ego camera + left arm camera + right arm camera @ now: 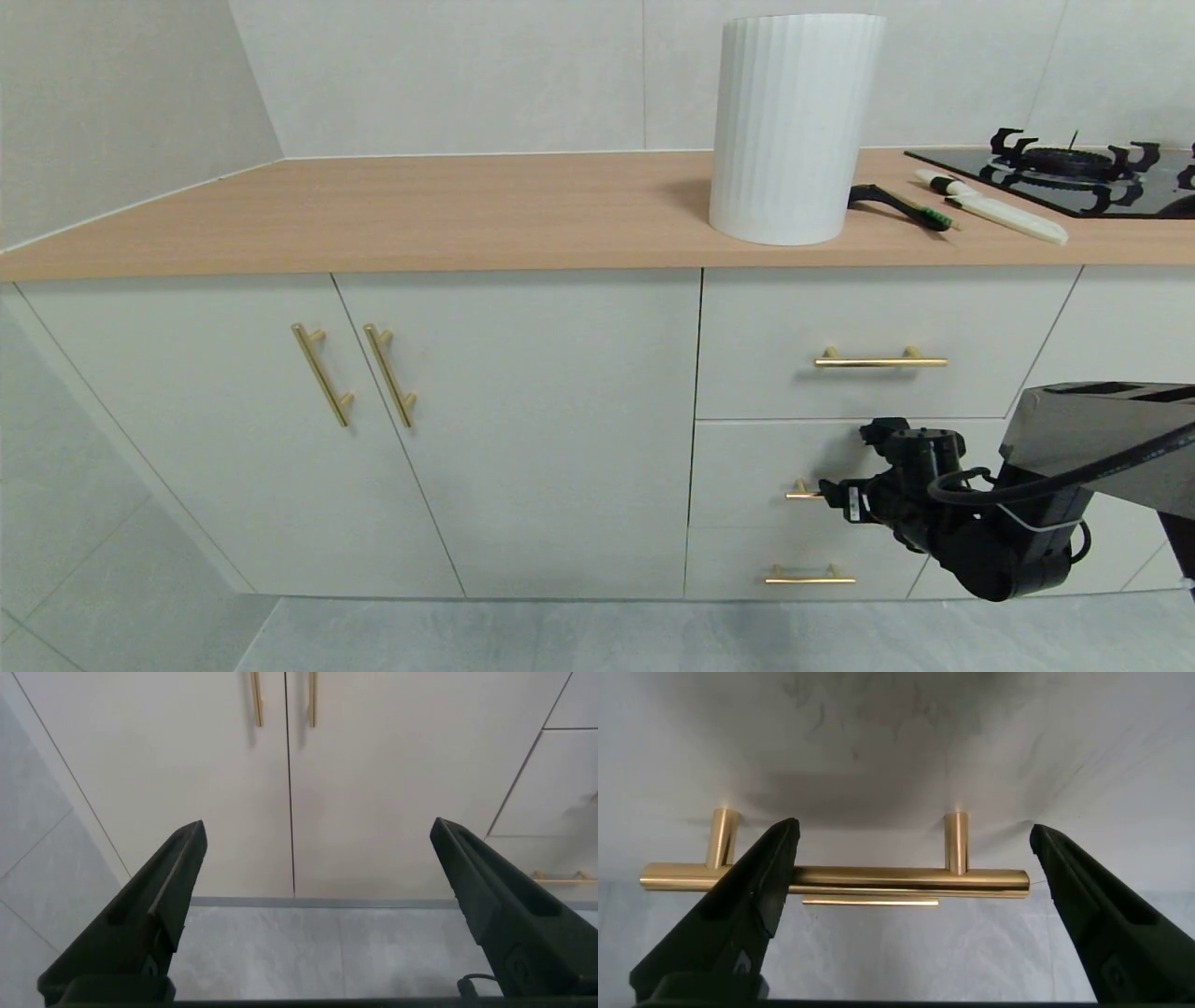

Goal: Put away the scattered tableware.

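— How far along is it, would you say?

— Hardly begun, by my reckoning. Start at the left: the left gripper hangs low in front of the double cabinet doors, its fingers spread wide with nothing between them. The doors are shut.

— And up on top?

— The counter has a tall white ribbed container standing on it. Below that is the drawer stack, where the right gripper is up against the middle drawer handle. Its fingers are wide apart, one at the brass bar and the other just past its right end, and not closed on it. The drawer front looks flush to me, so I'd say it is unopened.

— So where's the tableware?

— On the counter, just right of the container: a black-handled brush, and beside it a long white utensil. It might be a knife, but I can't be sure from this angle. Both lie near the edge of the hob, and neither gripper is anywhere near them.

— So everything's left to do?

— I'd say so: grip the handle, pull the drawer open, then fetch each piece and stow it.
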### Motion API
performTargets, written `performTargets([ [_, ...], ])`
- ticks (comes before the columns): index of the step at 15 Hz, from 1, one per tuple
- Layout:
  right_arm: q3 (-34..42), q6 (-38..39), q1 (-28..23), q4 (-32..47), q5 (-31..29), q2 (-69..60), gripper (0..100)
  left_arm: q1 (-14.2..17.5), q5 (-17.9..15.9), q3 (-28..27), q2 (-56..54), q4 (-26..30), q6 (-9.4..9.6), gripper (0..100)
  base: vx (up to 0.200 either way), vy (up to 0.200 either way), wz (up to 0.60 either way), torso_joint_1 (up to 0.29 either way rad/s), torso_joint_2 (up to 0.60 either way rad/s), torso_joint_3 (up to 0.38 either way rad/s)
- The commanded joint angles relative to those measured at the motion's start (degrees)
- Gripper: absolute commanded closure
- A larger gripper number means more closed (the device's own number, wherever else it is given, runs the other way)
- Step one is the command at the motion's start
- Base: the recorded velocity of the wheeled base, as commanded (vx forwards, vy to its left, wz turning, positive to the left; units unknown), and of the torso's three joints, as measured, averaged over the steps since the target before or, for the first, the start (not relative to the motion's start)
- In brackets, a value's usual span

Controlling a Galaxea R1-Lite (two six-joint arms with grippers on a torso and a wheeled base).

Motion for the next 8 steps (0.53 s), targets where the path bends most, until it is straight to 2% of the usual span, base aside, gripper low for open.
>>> performTargets([
  [1, 0.1, -0.1, 0.1, 0.3, 0.0, 0.0, 0, 0.0, 0.0, 0.0, 0.1, 0.0, -0.01, 0, 0.000, 0.000, 0.00, 0.000, 0.00, 0.000],
  [6, 1.6, -0.2, 0.1, 2.9, 0.0, -1.6, 0, 0.0, 0.0, 0.0, 0.1, 0.0, -0.01, 0, 0.000, 0.000, 0.00, 0.000, 0.00, 0.000],
  [8, 3.3, -0.5, 0.3, 8.7, 0.2, -6.3, 0, 0.0, 0.0, 0.0, 0.1, 0.0, -0.01, 0, 0.000, 0.000, 0.00, 0.000, 0.00, 0.000],
])
